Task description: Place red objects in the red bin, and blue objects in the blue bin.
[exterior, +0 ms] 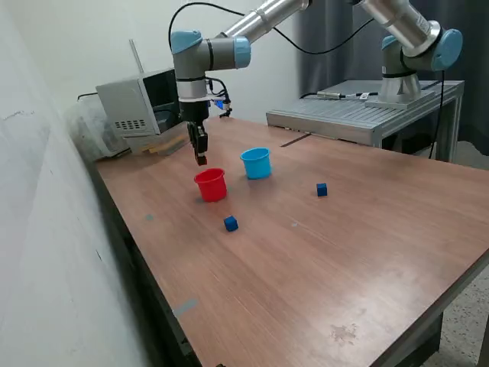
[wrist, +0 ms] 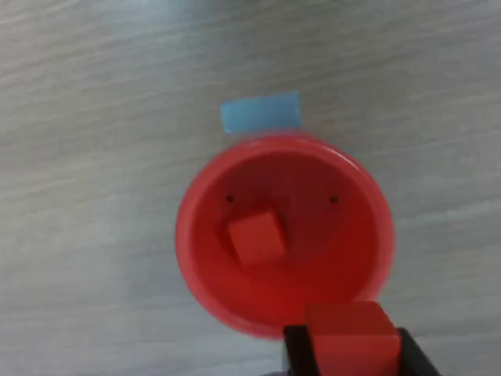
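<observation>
Brown wooden table (exterior: 321, 260); fingers (wrist: 301, 356) clamped on a red cube (wrist: 351, 338) above the red cup (wrist: 196, 251).

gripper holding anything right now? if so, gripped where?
Yes. The gripper is shut on a red cube, fingers on two opposite side faces, above the red cup, which already holds another red cube.

Arm as I am viewing it from the operator station: silver tubular links (exterior: 263, 19) are alternating with light blue joint caps (exterior: 186, 40), and a black cable (exterior: 229, 11) is running alongside the links. The wrist section (exterior: 192, 88) is showing grey and silver bands. Below it, the gripper (exterior: 200, 158) is appearing narrow and black; I am seeing dark fingers (wrist: 301, 356) in the wrist view.
</observation>
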Controlling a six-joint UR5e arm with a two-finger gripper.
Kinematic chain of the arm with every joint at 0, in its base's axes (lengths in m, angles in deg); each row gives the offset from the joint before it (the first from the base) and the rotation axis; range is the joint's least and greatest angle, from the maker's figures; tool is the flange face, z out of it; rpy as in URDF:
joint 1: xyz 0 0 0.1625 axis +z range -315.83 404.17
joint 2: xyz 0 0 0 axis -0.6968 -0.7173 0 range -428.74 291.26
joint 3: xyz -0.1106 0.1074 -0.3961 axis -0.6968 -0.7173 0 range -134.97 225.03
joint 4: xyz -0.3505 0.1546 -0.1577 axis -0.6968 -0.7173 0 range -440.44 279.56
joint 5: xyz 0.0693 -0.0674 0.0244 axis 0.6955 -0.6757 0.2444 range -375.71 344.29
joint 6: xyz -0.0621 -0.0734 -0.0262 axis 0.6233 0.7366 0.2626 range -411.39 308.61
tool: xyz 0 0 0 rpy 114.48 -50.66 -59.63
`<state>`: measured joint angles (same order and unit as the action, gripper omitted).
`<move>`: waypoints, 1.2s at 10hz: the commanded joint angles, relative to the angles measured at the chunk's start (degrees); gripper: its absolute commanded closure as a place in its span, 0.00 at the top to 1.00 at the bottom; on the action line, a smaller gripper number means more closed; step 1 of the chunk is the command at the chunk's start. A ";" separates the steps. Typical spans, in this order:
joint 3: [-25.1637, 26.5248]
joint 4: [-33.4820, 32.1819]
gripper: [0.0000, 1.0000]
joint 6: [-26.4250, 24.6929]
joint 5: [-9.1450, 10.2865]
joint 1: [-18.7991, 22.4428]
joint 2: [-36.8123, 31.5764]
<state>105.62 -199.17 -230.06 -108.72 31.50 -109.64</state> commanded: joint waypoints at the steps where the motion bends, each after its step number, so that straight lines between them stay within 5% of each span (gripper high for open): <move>1: 1.63 -0.19 0.00 0.25 0.02 -0.68 0.73; 3: 3.04 -1.15 0.00 0.51 0.02 -1.30 0.73; 4: 3.13 -1.50 1.00 0.78 0.02 -1.21 0.73; 9: 2.34 -0.63 1.00 1.30 -0.77 -0.33 0.21; 12: 2.07 6.30 1.00 1.22 -2.09 4.66 -2.78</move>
<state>107.75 -196.00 -228.77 -110.42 33.72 -111.22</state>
